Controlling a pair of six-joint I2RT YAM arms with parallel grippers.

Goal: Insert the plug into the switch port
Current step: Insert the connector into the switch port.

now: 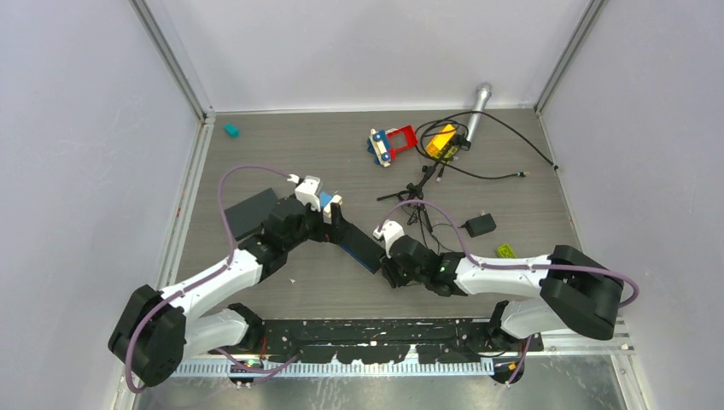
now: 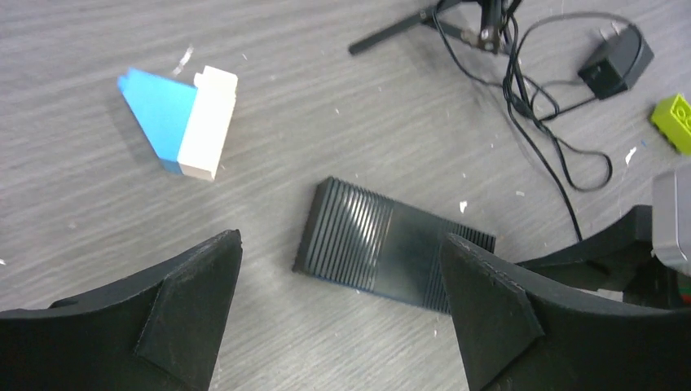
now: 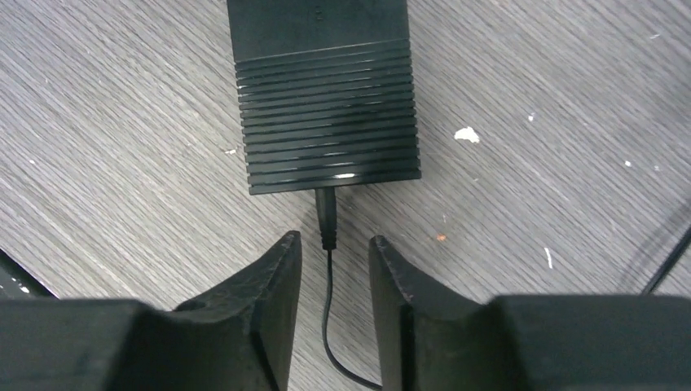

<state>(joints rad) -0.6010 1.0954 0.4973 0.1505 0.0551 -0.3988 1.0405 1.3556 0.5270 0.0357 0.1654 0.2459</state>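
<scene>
The black ribbed switch (image 1: 359, 248) lies flat on the table between my two grippers. It also shows in the left wrist view (image 2: 383, 248) and the right wrist view (image 3: 326, 106). The black plug (image 3: 327, 216) sits with its front end in the switch's near edge. Its thin cable (image 3: 330, 309) trails back between my right fingers. My right gripper (image 3: 334, 239) is slightly open, with the fingers on either side of the plug's rear and not touching it. My left gripper (image 2: 341, 240) is wide open and empty above the switch's other end.
A blue-and-white block (image 2: 183, 122) lies beyond the switch. A black power adapter (image 2: 615, 61) with looped cables, a small tripod (image 1: 416, 190) and a green brick (image 2: 675, 118) lie to the right. A black box (image 1: 249, 212) lies at the left. Toys (image 1: 391, 143) sit at the back.
</scene>
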